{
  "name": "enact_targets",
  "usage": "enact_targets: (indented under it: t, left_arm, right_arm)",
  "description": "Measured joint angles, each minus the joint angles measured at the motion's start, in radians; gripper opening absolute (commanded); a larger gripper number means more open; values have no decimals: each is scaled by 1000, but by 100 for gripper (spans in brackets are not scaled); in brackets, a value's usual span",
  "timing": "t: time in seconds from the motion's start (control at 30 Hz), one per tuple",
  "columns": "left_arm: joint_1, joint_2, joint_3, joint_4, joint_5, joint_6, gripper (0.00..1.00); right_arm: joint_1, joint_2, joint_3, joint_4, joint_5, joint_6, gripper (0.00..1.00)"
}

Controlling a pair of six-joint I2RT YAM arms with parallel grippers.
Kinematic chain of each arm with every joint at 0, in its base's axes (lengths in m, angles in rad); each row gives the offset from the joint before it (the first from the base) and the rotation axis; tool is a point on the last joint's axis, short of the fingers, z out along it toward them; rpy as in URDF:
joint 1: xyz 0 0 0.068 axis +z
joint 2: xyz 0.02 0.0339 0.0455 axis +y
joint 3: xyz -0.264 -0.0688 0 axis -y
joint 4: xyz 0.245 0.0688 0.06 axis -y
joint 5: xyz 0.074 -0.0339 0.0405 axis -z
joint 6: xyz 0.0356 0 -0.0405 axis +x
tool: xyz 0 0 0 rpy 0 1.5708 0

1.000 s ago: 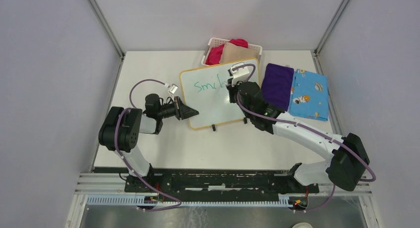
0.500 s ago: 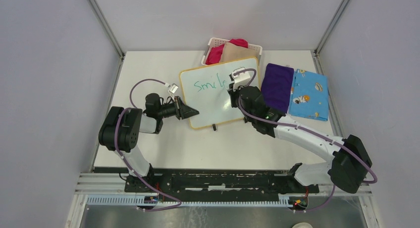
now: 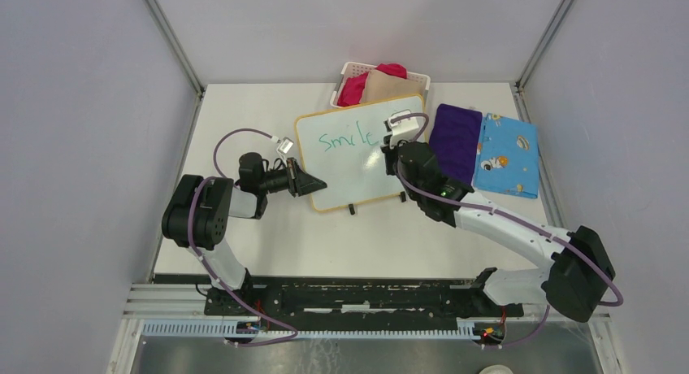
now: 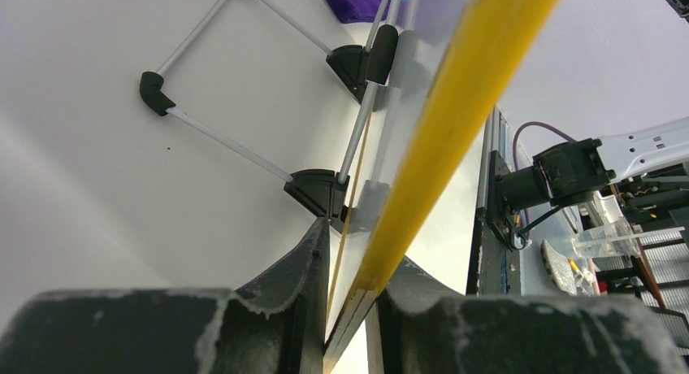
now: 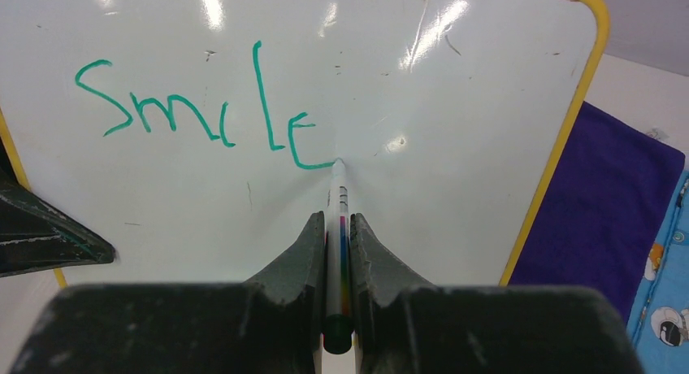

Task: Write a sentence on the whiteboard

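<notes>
The whiteboard (image 3: 357, 175), white with a yellow-orange frame, stands tilted mid-table. Green writing (image 3: 345, 140) on it reads "Smile"; the right wrist view shows it close (image 5: 203, 114). My left gripper (image 3: 313, 184) is shut on the board's left edge; in the left wrist view the yellow frame (image 4: 455, 106) runs between my fingers (image 4: 349, 297). My right gripper (image 3: 394, 150) is shut on a white marker (image 5: 337, 228). Its tip (image 5: 337, 163) touches the board at the end of the letter "e".
A white slotted basket (image 3: 382, 85) with red and tan cloths sits behind the board. A purple cloth (image 3: 453, 140) and a blue patterned cloth (image 3: 507, 154) lie to the right. The board's black feet and wire stand (image 4: 244, 150) show behind it.
My right gripper moved right along the board, and the green writing grew from "Smil" to "Smile". My left gripper and the board stayed put.
</notes>
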Motion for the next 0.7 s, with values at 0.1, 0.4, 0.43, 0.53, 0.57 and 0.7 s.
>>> enact_targets:
  t: [0.1,0.4,0.43,0.53,0.57,0.7]
  left_arm:
    - [0,0,0,-6,1,7,11]
    - [0,-2,2,-20,6,24,9]
    - [0,-3,2,-21,6,24,9]
    - [0,-3,3,-21,7,25,8]
    - [0,-3,4,-22,8,26,8]
    - [0,-4,5,-28,8,27,7]
  right_arm:
    - [-4,-11,-1,-2,3,0,0]
    - [-6,-68,-15,34,-72,-1,0]
    - [-6,-68,-14,35,-85,-3,0]
    - [-6,-58,-5,36,-107,-3,0]
    - [-6,-52,0,38,-113,-3,0]
    - [-6,-34,13,40,-118,-3,0]
